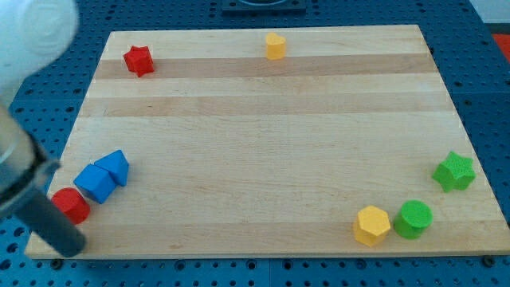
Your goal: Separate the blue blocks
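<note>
Presently my tip (70, 249) holds nothing (a bare rod), sitting at the view's bottom left just below the red block (71, 206). Two blue blocks (96, 182) (115, 167) touch nearby. Recommend entering the seam between them, avoiding the red block.

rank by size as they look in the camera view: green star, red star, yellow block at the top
1. green star
2. red star
3. yellow block at the top
The green star sits nearer the view's bottom, so nearness may inflate it.
</note>
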Robot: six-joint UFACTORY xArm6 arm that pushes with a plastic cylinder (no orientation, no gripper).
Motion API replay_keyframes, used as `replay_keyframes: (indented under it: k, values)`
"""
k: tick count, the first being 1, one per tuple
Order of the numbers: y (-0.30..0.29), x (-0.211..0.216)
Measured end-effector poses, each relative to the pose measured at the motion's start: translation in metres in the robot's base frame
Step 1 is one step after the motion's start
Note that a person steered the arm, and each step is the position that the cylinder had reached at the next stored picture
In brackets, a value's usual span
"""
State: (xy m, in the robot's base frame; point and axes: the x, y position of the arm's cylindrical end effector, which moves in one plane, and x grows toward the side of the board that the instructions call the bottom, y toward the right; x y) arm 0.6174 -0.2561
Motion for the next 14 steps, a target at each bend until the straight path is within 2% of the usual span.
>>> replay_keyframes:
  k: [1, 2, 4, 5, 8, 9, 10, 11, 13, 14]
  values:
    - [-0.042, 0.000]
    - [-0.048, -0.003]
    - [-0.021, -0.080]
    - [-0.021, -0.080]
    - [0.040, -0.081]
    - [0.042, -0.103]
    - [0.042, -0.159]
    - [0.042, -0.176]
    - [0.028, -0.171]
    - [0.027, -0.192]
